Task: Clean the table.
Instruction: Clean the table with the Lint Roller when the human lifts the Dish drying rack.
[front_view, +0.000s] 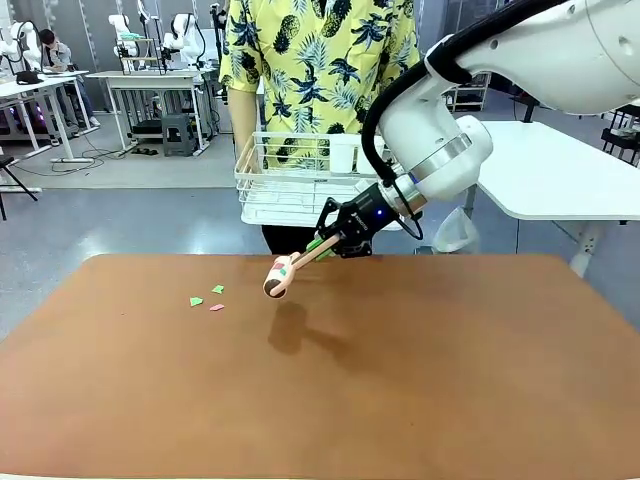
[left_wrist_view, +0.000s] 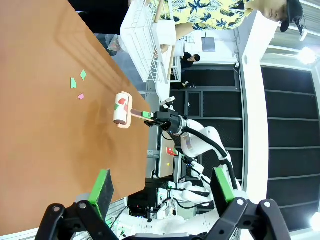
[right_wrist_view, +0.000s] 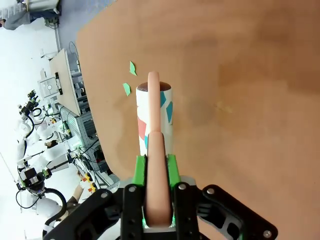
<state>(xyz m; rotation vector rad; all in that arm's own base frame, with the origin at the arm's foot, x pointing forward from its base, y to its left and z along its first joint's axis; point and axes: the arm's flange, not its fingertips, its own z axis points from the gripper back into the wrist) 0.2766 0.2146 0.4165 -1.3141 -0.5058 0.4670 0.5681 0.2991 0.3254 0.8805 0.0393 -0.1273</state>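
I read right jaws clamped on the handle of one lint roller (front_view: 278, 280), its head over the counter (front_view: 420, 390). Left jaws spread, empty. On counter: two green scraps (front_view: 196, 301), one pink scrap (front_view: 216, 307).

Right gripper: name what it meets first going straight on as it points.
Shut on the peach-handled white lint roller, the right gripper points down at the reddish-brown table. The roller head would likely touch it near the green paper scraps.

Probably a lab: rows of white-topped worktables (front_view: 150, 76) with gear on them, on a bare grey floor (front_view: 120, 215).
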